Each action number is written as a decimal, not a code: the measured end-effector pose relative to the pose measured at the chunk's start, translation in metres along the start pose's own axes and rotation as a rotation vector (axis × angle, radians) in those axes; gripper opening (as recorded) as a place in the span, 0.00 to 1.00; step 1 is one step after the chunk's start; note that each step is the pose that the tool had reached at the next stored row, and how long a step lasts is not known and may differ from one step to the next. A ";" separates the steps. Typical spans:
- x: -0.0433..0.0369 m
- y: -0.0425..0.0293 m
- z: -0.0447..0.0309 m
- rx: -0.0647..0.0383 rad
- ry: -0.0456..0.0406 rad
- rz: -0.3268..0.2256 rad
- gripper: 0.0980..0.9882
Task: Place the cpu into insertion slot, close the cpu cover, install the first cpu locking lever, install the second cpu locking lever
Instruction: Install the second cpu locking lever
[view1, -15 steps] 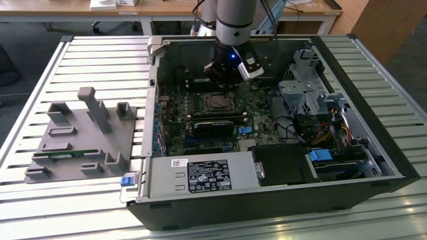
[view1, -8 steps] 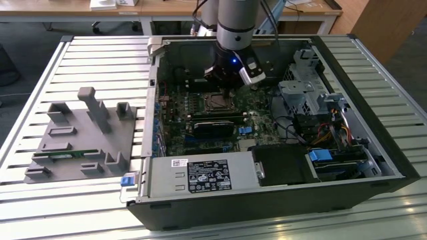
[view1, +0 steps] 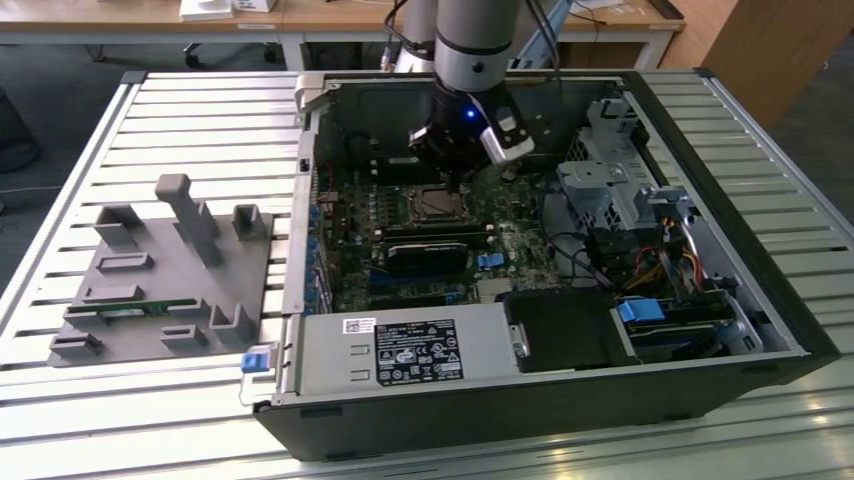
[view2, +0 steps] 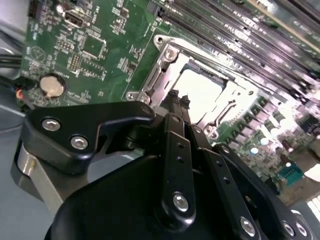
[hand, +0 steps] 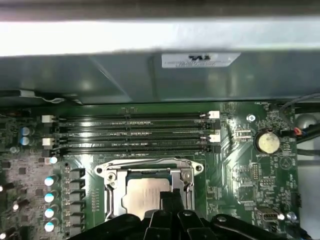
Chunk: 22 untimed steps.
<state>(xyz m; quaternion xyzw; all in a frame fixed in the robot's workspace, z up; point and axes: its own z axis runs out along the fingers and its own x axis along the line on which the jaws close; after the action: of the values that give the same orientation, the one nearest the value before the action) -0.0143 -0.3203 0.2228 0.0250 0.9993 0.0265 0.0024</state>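
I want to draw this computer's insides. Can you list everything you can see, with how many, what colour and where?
cpu: one, silvery-beige, in the insertion slot.
insertion slot: one, dark, mid motherboard.
cpu cover: one, silvery, down around the cpu.
motherboard: one, green, inside the case.
memory slots: about eight, black, beside the slot.
coin battery: one, silver, on the motherboard.
power supply: one, grey, at the case's near edge.
parts holder: one, grey, at the exterior view's left.
gripper: one, black, jaws together, over the cover.

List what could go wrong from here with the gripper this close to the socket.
The gripper hangs closed right over the cpu, already seated under the cpu cover; a push off-centre could scratch it. The memory slots lie just beside the socket, so a sideways drift might knock them.
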 end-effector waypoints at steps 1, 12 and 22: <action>0.0000 0.0000 -0.0019 0.000 0.0000 0.000 0.01; -0.0014 -0.0274 -0.0038 -0.001 0.0026 0.000 0.01; -0.0054 -0.0396 -0.0044 -0.010 0.0148 0.001 0.01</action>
<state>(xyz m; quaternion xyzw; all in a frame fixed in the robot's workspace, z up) -0.0109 -0.3603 0.2252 0.0252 0.9992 0.0314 -0.0049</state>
